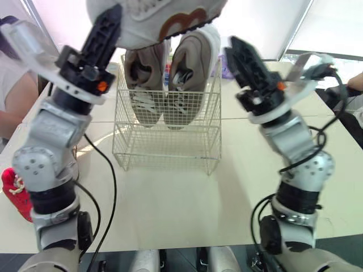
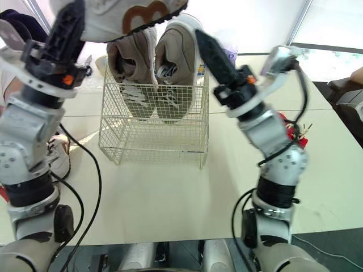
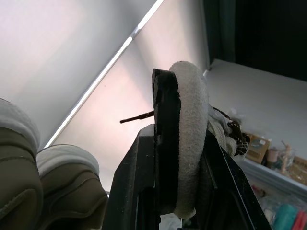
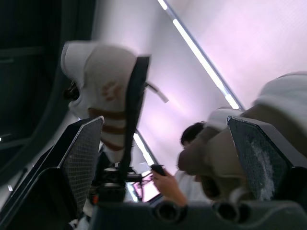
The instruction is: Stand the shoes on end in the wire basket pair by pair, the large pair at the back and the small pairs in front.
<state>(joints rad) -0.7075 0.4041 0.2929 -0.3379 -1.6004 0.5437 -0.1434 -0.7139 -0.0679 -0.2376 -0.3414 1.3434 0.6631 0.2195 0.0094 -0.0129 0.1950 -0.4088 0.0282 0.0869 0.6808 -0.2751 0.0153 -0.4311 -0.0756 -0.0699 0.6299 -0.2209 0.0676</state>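
My left gripper (image 1: 110,22) clamps a white shoe (image 1: 164,17) above the wire basket (image 1: 164,148), right gripper (image 1: 237,48) spread empty; next, I judge, pass it to the right gripper.

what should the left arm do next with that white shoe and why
Probably hold the white shoe up for the right gripper to take, then let go. The shoe is clamped high above the basket, the large beige pair already stands at the back, and the front part looks free. The right gripper hangs open beside the basket.
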